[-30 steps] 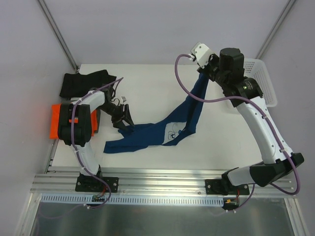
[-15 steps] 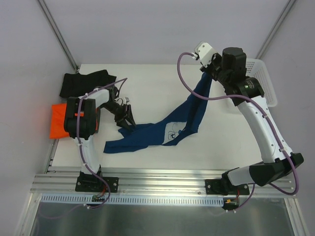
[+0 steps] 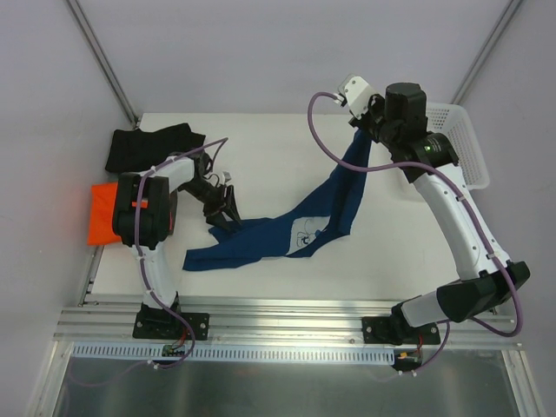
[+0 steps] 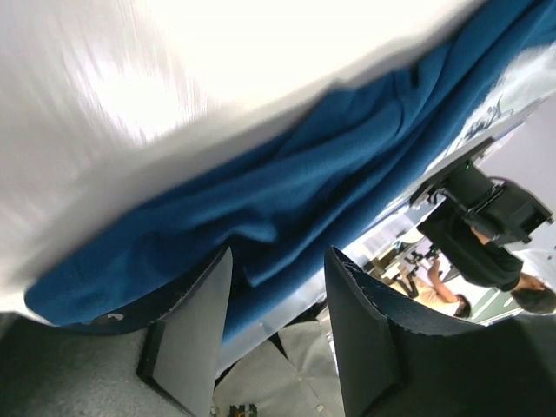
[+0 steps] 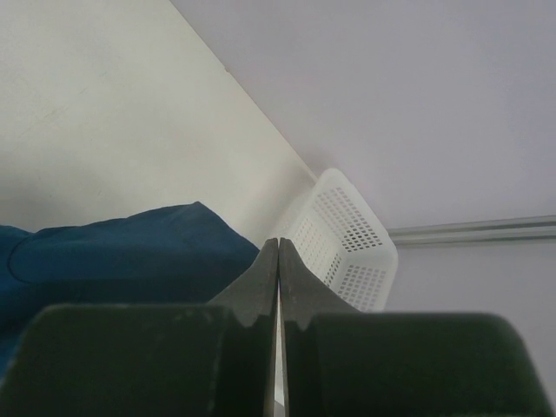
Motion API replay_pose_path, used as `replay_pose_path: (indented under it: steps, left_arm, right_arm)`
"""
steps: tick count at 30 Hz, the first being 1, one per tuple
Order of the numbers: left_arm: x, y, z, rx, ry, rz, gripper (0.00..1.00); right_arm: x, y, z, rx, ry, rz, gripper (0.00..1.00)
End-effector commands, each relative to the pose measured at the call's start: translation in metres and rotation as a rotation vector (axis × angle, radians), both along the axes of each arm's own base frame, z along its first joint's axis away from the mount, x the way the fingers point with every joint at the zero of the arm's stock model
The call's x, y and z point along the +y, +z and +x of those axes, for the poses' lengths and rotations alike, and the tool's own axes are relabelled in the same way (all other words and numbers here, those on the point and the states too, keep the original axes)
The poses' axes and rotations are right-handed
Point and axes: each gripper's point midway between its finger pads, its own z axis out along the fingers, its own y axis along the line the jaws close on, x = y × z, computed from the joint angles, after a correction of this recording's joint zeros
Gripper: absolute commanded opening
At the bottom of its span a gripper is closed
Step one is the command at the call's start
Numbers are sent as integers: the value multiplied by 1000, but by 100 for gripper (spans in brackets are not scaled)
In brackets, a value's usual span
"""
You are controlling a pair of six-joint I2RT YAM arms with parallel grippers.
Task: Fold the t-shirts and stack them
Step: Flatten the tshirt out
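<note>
The navy t-shirt (image 3: 300,228) lies stretched across the table from the near left up to the far right. Its far end hangs lifted from my right gripper (image 3: 361,132), which is shut on it; in the right wrist view the navy cloth (image 5: 130,252) meets the closed fingertips (image 5: 278,245). At the shirt's left upper edge is my left gripper (image 3: 224,211). It stands open, and in its wrist view a fold of the navy cloth (image 4: 287,191) lies just beyond the gap of the left gripper (image 4: 280,256). An orange t-shirt (image 3: 101,215) and a black t-shirt (image 3: 148,146) lie at the far left.
A white lattice basket (image 3: 465,143) stands at the table's right edge, close behind the right arm; it also shows in the right wrist view (image 5: 347,230). The left arm's elbow hangs over the orange shirt. Bare table top (image 3: 269,156) lies between the arms.
The left arm's elbow has swung right, uncovering more of the orange shirt, and its gripper has edged right along the navy shirt's edge. The right gripper has hardly moved.
</note>
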Motion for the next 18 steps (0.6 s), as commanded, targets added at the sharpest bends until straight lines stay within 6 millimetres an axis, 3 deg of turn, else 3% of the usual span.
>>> replay_pose_path:
  steps: [1, 8, 17, 18]
  left_arm:
    - [4, 21, -14, -30, -19, 0, 48]
    - [-3, 3, -24, 45, -38, -4, 43]
    - [-11, -18, -24, 121, -52, -9, 36]
    - [-11, -19, -24, 123, -53, -8, 28]
  right_arm:
    - [-5, 36, 1, -101, -14, 36, 0]
    - [-4, 38, -1, -101, -7, 40, 1]
    - [-19, 32, -13, -91, -34, 20, 1]
    - [-20, 31, -12, -90, -38, 21, 1]
